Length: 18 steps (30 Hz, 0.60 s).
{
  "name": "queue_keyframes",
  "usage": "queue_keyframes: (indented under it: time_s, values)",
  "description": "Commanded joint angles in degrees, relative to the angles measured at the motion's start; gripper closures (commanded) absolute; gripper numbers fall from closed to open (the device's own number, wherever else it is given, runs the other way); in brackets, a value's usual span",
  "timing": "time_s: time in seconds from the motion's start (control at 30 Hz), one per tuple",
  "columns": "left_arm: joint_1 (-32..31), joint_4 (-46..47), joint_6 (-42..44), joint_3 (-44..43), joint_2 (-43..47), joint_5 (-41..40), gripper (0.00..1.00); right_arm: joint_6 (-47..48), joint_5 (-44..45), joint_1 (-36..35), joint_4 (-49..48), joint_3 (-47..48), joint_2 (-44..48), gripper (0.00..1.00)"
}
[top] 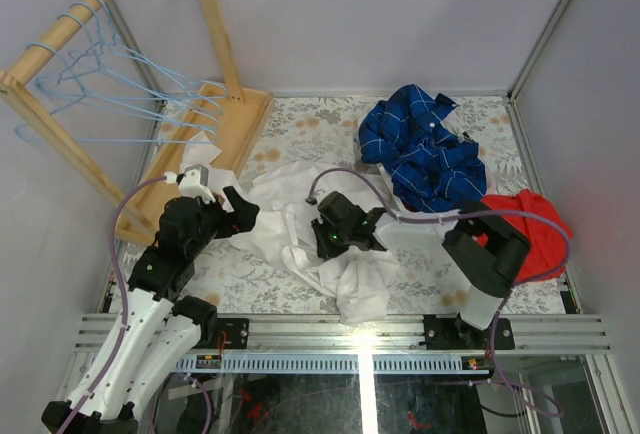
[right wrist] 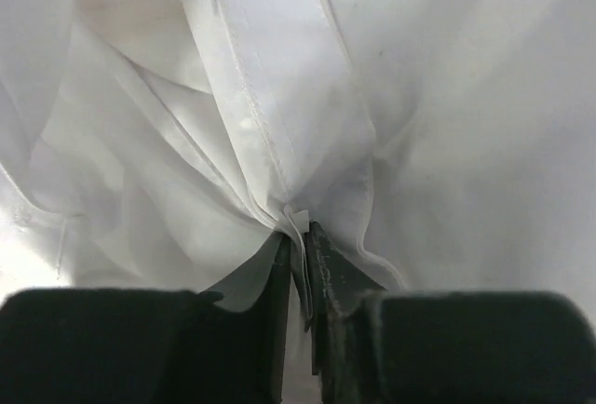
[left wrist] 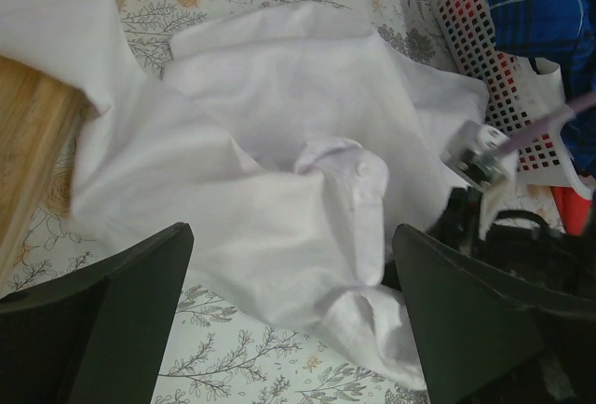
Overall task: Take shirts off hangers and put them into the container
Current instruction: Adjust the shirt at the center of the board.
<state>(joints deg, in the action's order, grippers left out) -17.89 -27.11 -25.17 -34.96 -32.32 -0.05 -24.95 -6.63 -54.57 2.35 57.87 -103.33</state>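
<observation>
Top view: the hangers (top: 110,79) at 10 o'clock hang bare, so unhooking looks finished. The container (left wrist: 484,60) at 2 o'clock holds the dark blue shirt (top: 425,154), heaped over its rim. The white shirt (top: 275,199) lies crumpled at the centre of the surface (top: 310,119), outside it. My right tool (right wrist: 300,264) is pinched on its fold; my left tool (left wrist: 293,320) gapes open over its 9 o'clock edge. Remaining: carrying it across.

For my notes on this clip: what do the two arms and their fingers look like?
Both arms mix white links with black joints. The left arm and right arm each trail a grey-purple cable. The fingers are plain matt black wedges. A small green light glows on the right wrist.
</observation>
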Motion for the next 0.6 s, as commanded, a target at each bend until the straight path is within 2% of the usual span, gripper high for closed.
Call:
queue_keyframes:
  time_s: [0.0, 0.03, 0.17, 0.37, 0.5, 0.57]
  values:
    - [0.3, 1.1, 0.5, -1.2, -0.7, -0.3, 0.11, -5.4, 0.7, -0.6, -5.5, -10.4, 12.9, 0.86]
    - [0.3, 1.0, 0.4, -1.3, -0.9, -0.3, 0.11, -6.0, 0.7, -0.6, -7.1, -12.9, 16.4, 0.91]
    - [0.4, 1.0, 0.5, -1.4, -0.9, -0.2, 0.11, -7.3, 3.5, -0.6, -12.6, -19.1, 31.3, 0.98]
    - [0.4, 1.3, 0.4, -1.3, -0.6, -0.2, 0.11, -4.8, 15.1, -0.6, -14.0, -23.3, 51.2, 1.0]
    - [0.4, 1.4, 0.5, -1.3, -0.6, -0.2, 0.11, -1.5, 18.7, -0.6, -13.0, -23.2, 54.3, 1.0]
    - [0.4, 1.4, 0.6, -1.3, -0.7, -0.2, 0.11, -2.8, 26.4, -0.6, -6.0, -20.9, 51.6, 1.0]
